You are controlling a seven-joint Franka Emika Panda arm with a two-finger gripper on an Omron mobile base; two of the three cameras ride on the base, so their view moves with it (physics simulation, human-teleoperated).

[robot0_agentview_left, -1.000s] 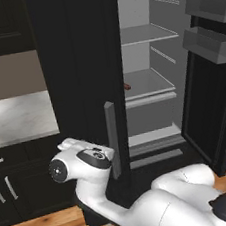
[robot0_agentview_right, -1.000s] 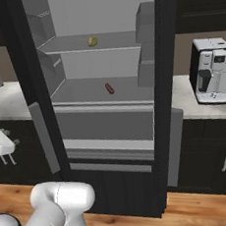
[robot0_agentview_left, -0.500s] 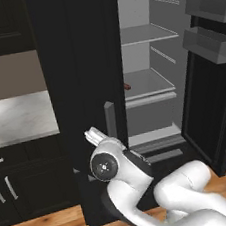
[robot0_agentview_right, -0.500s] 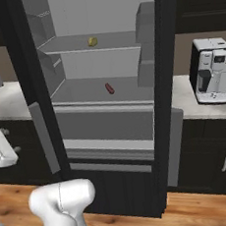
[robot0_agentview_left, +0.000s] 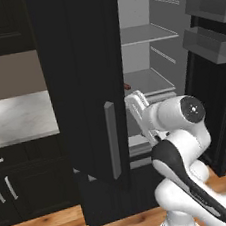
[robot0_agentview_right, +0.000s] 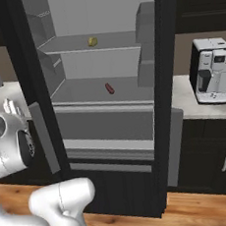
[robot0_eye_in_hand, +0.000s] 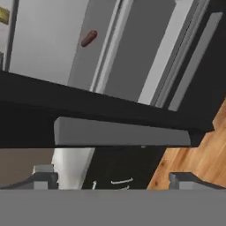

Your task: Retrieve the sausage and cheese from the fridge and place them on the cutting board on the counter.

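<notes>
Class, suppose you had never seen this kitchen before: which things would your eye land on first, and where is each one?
The tall black fridge stands wide open in the middle, its pale shelves bright against the dark doors. The small reddish sausage lies on the middle shelf, and the yellowish cheese sits on the shelf above. The white arm curls in front, its gripper near the left door's edge.

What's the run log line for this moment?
fridge: doors open | sausage: lower shelf | cheese: upper shelf | gripper: open, empty, near door handle
</notes>
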